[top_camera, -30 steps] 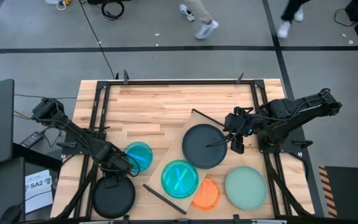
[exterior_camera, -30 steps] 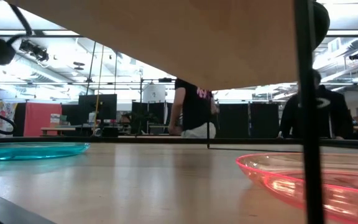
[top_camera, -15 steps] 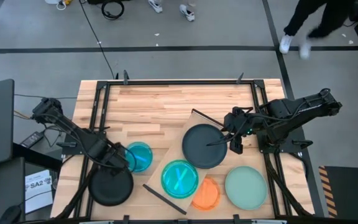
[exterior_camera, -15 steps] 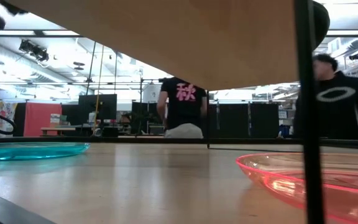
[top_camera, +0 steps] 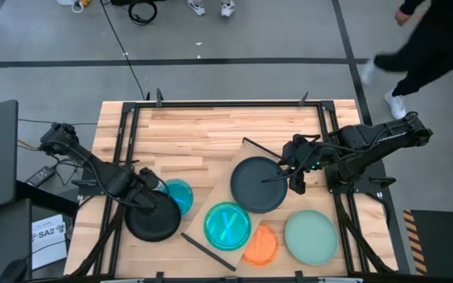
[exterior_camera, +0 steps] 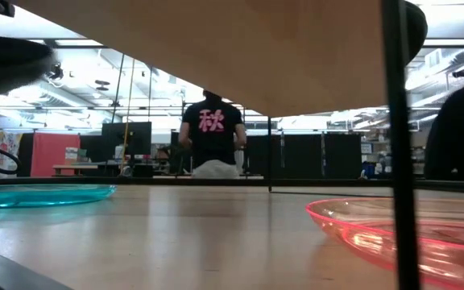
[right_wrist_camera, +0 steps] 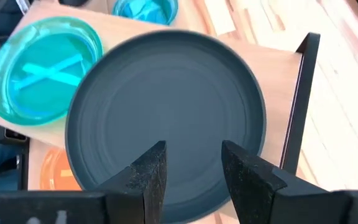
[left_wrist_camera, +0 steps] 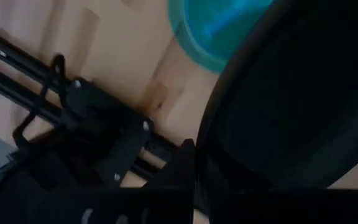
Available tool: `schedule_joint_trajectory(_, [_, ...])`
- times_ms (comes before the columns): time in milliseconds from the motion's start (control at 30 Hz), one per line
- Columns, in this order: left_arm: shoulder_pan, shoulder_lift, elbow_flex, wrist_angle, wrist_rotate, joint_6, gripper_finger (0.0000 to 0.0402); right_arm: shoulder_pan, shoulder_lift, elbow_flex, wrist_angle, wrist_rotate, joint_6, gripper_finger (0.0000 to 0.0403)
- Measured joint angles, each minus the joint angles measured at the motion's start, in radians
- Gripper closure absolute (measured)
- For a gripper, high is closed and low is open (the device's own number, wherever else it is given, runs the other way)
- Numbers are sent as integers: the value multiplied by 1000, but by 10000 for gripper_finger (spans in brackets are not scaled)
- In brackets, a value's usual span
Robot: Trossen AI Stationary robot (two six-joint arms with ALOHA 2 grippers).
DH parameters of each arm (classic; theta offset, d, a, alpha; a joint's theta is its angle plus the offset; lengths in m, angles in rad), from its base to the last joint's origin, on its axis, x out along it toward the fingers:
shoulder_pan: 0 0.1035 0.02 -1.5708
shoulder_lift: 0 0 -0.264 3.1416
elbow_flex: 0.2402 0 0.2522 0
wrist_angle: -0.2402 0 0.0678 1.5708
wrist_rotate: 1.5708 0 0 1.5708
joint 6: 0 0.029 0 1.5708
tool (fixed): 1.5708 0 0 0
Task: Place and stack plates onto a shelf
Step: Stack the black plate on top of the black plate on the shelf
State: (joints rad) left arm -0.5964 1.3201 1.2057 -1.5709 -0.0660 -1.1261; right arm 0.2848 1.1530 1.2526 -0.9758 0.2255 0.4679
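My left gripper [top_camera: 142,198] is shut on a large matte black plate [top_camera: 153,221], which hovers over the table's near left part and covers the near edge of a small blue plate [top_camera: 179,194]. In the low view this black plate [exterior_camera: 10,60] floats high at the left. The shelf [top_camera: 211,206] lies slanted on the table and carries a second black plate [top_camera: 256,185] and a teal plate [top_camera: 226,226]. My right gripper [right_wrist_camera: 194,167] is open, its fingers above that second black plate's [right_wrist_camera: 166,106] rim on the table's right side. My left gripper holds the black plate by its rim [left_wrist_camera: 209,149] on the side toward the table's far left, coming slanting down from the left. The plate is lifted clear of the table and sits about level. The fingers themselves are lost in the dark wrist view.
An orange plate [top_camera: 263,245] lies partly under the teal plate at the shelf's near end. A mint-green plate [top_camera: 311,236] rests on the table near the right corner. Dark frame bars [top_camera: 124,134] run along the table's sides. People walk in the room behind.
My left gripper has carried the black plate from the table's near left corner toward the far edge and the right. The plate is now lifted, has come into the low view's upper left, and overlaps the small blue plate.
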Motion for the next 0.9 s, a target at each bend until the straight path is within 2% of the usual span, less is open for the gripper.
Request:
schedule_joint_trajectory(367, [11,0,0,0,-234,-226,386,-40,0,0,87,181,-49,243])
schedule_joint_trajectory(567, [69,0,0,0,-348,-282,386,-126,0,0,193,200,-122,243])
schedule_joint_trajectory(900, [231,0,0,1,-559,-303,386,-256,28,0,356,201,-311,243])
